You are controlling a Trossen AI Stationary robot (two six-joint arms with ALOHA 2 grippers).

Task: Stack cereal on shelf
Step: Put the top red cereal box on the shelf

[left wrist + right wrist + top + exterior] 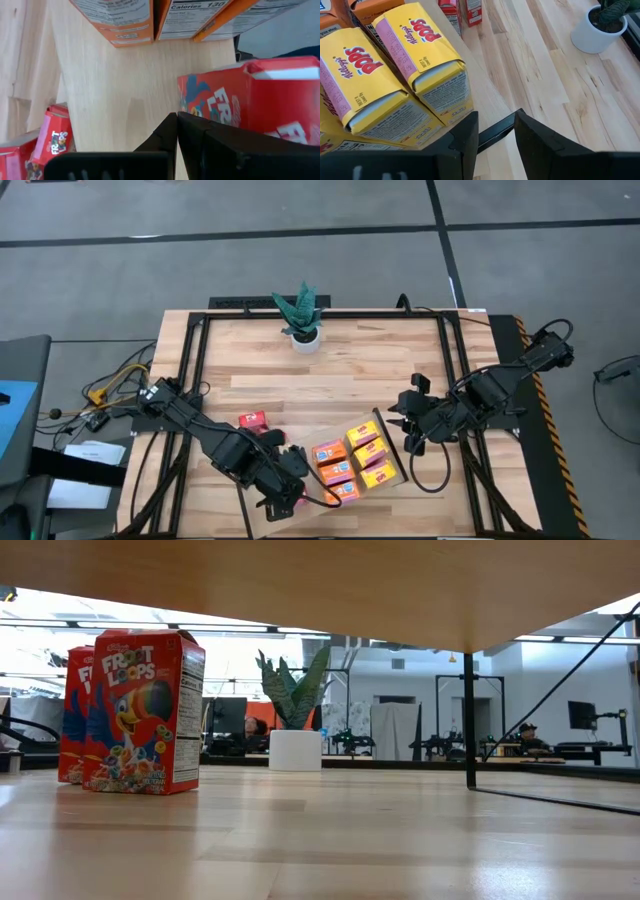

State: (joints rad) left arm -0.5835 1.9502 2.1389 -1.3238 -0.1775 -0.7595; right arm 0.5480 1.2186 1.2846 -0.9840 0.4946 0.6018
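Two pincers, right pincer (495, 131) parted, empty

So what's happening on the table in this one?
A two-armed robot is loading small cereal boxes onto a light-wood shelf lying at the table's near edge. Orange boxes and yellow boxes already sit on it in rows. The left hand, fingers shut, is at a red box on the shelf. The right hand hovers open beside the yellow boxes, gripping nothing. Two more red boxes wait on the tabletop.
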